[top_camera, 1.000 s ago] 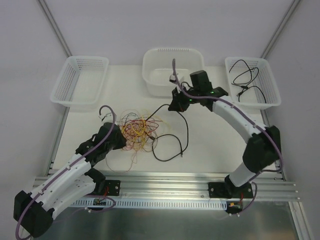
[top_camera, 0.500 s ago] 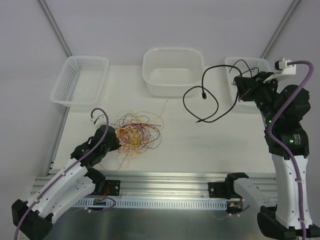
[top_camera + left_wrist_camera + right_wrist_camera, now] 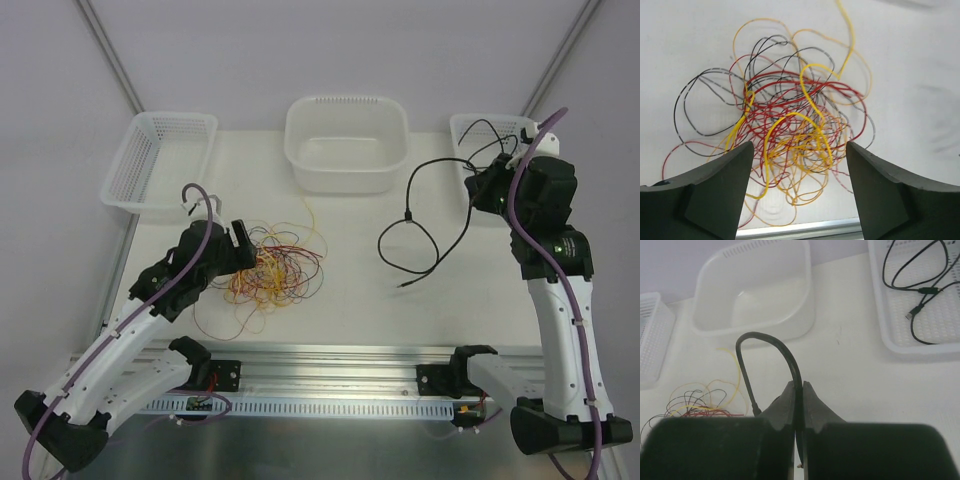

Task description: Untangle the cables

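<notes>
A clump of thin red, yellow and black cables [image 3: 272, 270] lies on the table left of centre. My left gripper [image 3: 240, 243] hovers at the clump's left edge, open, with nothing between its fingers [image 3: 715, 190]. The left wrist view shows the tangle [image 3: 795, 120] spread below the wide jaws of the left gripper [image 3: 799, 160]. My right gripper [image 3: 482, 190] is raised beside the right basket, shut on a black cable [image 3: 410, 235] that hangs in loops down to the table. In the right wrist view that cable [image 3: 767, 339] arcs out of the closed right gripper [image 3: 798, 387].
A white tub [image 3: 345, 140] stands at the back centre, a mesh basket [image 3: 160, 160] at the back left, and a second mesh basket [image 3: 890, 335] at the back right that holds another black cable [image 3: 920, 290]. An aluminium rail [image 3: 330, 365] runs along the near edge.
My right arm pulled the black cable out of the clump and carried it right, up to the right basket. My left gripper opened and shifted slightly up off the clump.
</notes>
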Robot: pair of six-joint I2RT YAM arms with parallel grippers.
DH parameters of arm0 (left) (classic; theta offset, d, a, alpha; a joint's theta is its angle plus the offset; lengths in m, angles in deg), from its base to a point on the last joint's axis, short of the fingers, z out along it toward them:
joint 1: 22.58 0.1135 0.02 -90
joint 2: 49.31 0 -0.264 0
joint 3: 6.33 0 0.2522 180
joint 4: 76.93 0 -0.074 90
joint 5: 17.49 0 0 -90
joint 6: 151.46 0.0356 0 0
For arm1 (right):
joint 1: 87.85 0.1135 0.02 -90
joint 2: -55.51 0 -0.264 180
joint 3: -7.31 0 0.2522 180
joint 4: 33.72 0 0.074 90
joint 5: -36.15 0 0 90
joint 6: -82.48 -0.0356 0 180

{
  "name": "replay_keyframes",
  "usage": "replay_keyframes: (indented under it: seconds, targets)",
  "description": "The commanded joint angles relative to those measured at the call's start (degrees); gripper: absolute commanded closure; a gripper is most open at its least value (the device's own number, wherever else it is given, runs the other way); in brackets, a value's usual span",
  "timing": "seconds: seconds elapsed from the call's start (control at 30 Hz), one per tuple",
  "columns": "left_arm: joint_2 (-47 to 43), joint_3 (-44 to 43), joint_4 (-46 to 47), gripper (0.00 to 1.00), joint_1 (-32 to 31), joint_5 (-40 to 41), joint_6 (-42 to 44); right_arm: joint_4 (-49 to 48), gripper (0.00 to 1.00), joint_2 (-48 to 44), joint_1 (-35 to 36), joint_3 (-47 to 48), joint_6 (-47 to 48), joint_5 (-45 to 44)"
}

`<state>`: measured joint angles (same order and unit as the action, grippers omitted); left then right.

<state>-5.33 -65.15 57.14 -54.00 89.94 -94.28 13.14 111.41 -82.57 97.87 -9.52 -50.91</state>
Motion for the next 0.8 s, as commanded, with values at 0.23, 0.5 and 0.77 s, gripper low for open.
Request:
replay_keyframes:
  seconds: [0.23, 0.5, 0.77]
  targets:
    - [3.8, -8.8, 0.5, 0.03, 0.4, -4.6, 13.4, -4.8, 0.99, 7.2, -4.7, 11.7, -0.7, -16.6]
    - [2.1, -5.3, 0.8, 0.01, 0.3, 5.8, 18.6, -17.9, 0.99, 17.4, -11.0, 18.6, -1.6, -27.2]
    - [-2.3, 0.7, 0.7, 0.01, 0.4, 15.3, 19.6, -29.5, 0.99, 28.5, -17.2, 26.6, 6.3, -29.7]
